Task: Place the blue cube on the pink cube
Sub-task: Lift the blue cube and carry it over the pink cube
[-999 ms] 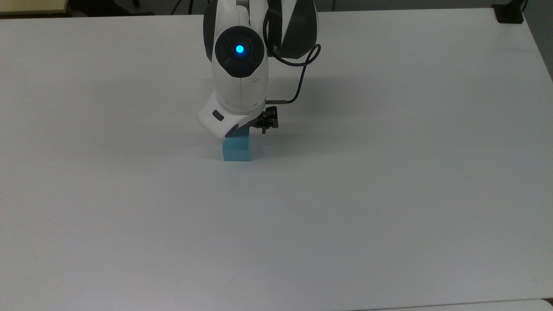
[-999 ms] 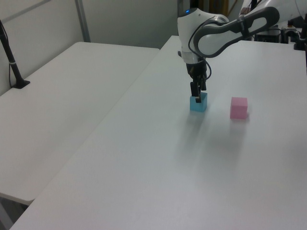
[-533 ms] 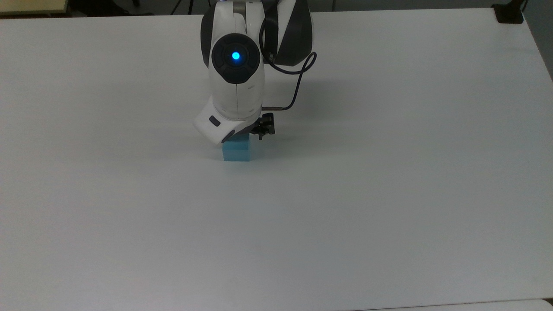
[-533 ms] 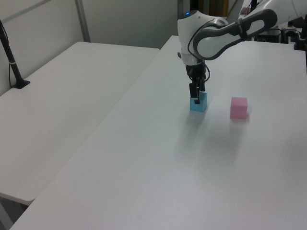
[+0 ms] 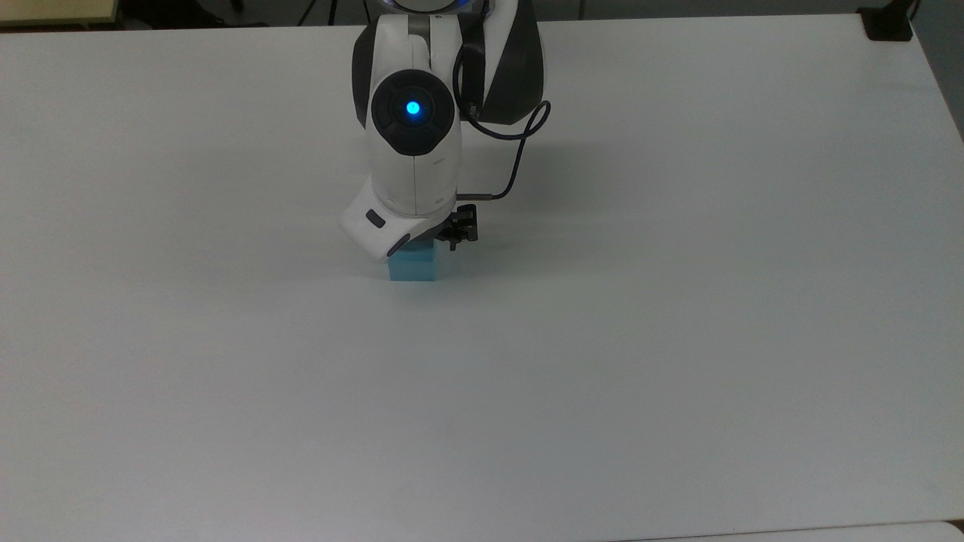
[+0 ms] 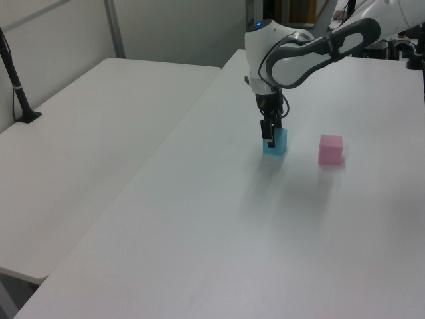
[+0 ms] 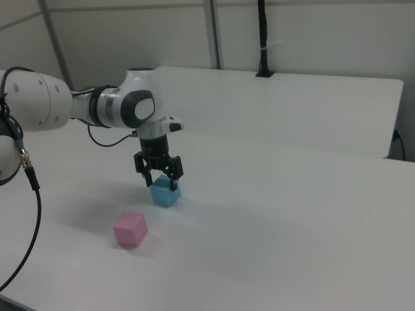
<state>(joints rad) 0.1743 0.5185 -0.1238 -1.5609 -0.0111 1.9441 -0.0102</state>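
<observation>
The blue cube (image 7: 166, 192) rests on the white table (image 7: 272, 233), with the pink cube (image 7: 130, 229) a short way off toward the right view's lower left. My gripper (image 7: 161, 180) points straight down over the blue cube and is open, one finger (image 7: 146, 175) on each side of the cube's top. In the left view the gripper (image 6: 271, 137) overlaps the blue cube (image 6: 275, 142), and the pink cube (image 6: 331, 149) sits alone to its right. In the top view the arm's wrist covers the far part of the blue cube (image 5: 412, 266) and hides the pink cube.
A second white table (image 6: 86, 133) adjoins on the left view's left, with a black post (image 6: 16, 86) clamped at its edge. A dark cable (image 5: 520, 143) loops off the wrist. A black clamp (image 5: 889, 22) sits at the top view's far right corner.
The wrist has come lower over the blue cube, so the fingers now reach down beside its top. Both cubes stay where they were.
</observation>
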